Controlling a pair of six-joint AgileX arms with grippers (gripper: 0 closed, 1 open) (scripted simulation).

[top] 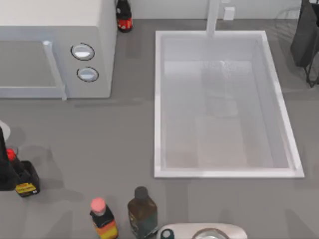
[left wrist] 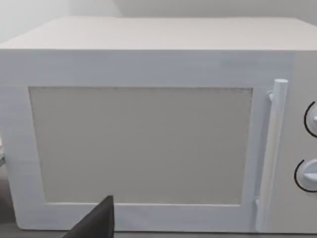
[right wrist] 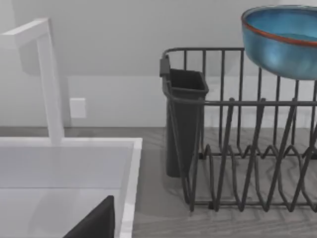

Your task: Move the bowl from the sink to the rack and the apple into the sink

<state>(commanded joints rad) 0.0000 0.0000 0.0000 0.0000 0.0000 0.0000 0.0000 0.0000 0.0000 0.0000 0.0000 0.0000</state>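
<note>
Bowl [right wrist: 285,39]: above the dish rack [right wrist: 237,148], beside the sink [top: 159,99]. It is not gripped; the state of either gripper cannot be told. Left wrist view faces the microwave [left wrist: 143,139].

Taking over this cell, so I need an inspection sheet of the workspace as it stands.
Surface: grey table, nothing spilled.
Job's things: the sink is at the right of the table, tap at its far rim. The bowl is up at the top of the rack; it is not gripped.
Clutter: microwave far left, door shut; dark bottle beside it; three near-edge bottles; a white object cut off at the near edge.
Grippers: left gripper faces the microwave door; right gripper is by the sink's rim, facing the rack.
Cables: nothing seen.
Surroundings: white wall with a wall plate.
</note>
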